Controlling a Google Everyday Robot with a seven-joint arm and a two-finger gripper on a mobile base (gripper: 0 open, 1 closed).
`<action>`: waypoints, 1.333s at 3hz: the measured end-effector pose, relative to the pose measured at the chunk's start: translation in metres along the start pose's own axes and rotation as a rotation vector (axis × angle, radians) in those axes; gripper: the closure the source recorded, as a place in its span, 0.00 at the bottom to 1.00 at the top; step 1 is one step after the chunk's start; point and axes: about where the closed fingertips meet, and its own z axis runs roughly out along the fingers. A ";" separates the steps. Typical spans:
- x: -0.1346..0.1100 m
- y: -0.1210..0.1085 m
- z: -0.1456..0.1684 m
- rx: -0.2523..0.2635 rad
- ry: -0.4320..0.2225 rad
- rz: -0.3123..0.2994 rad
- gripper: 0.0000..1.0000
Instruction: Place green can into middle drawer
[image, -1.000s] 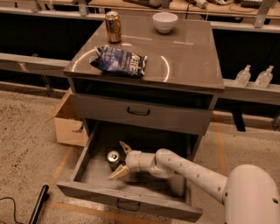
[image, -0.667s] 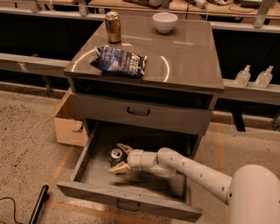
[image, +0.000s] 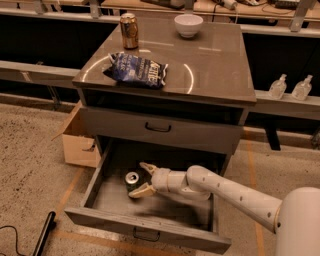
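The green can (image: 132, 178) stands upright on the floor of the open middle drawer (image: 110, 200), toward its back left, with its silver top showing. My gripper (image: 138, 179) reaches into the drawer from the right on the white arm (image: 225, 192). It is open, with its pale fingers (image: 146, 168) spread just right of the can, one behind it and one in front. The fingers do not clamp the can.
On the cabinet top (image: 210, 65) are a gold-brown can (image: 129, 30), a blue chip bag (image: 136, 69) and a white bowl (image: 188, 25). The handled drawer (image: 158, 128) above is closed. A cardboard box (image: 80, 142) stands left of the cabinet. Two clear bottles (image: 290, 87) stand at the right.
The can stays standing in the drawer. My open gripper has drawn back slightly to the right, away from it.
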 end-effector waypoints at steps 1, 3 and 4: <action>-0.004 0.005 -0.024 0.001 0.042 0.006 0.08; -0.014 0.018 -0.094 0.049 0.162 0.032 0.49; -0.027 0.023 -0.135 0.098 0.236 0.033 0.68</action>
